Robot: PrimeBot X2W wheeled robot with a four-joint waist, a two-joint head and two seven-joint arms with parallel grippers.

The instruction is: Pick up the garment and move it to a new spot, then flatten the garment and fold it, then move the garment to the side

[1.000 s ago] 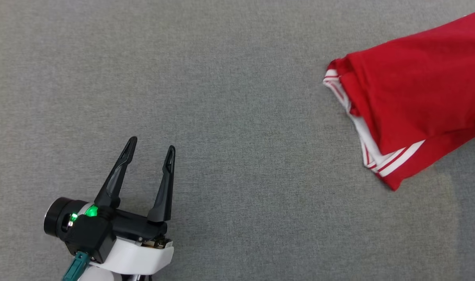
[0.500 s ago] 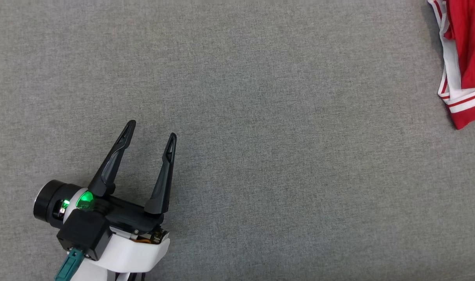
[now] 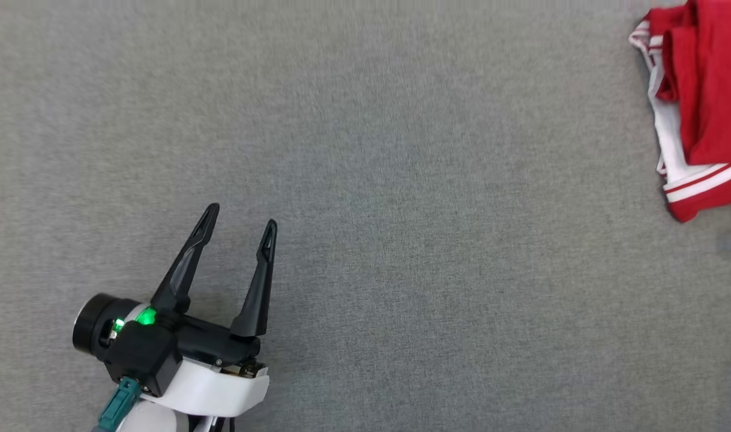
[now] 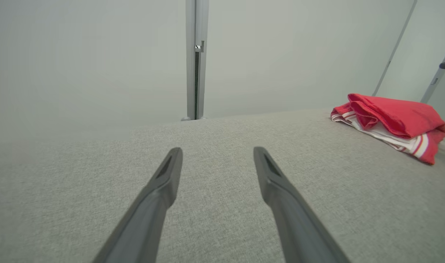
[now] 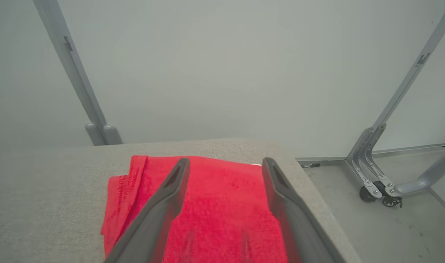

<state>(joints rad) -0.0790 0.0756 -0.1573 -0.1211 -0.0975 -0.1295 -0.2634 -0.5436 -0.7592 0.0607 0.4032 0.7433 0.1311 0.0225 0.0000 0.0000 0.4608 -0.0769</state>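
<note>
Right wrist view: right end effector (image 5: pixel 226 163) spread wide above the folded red garment (image 5: pixel 222 208), gripping nothing. Garment lies at the right edge of the bench (image 5: pixel 43 197), near its far corner. Left end effector (image 3: pixel 242 215) wide open, empty, over the bench's left part. Judged: final move-aside step about complete; next, lift the right arm straight clear without snagging the folds.

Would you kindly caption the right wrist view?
Right gripper, fingers apart, over the folded red garment near the table edge.
</note>
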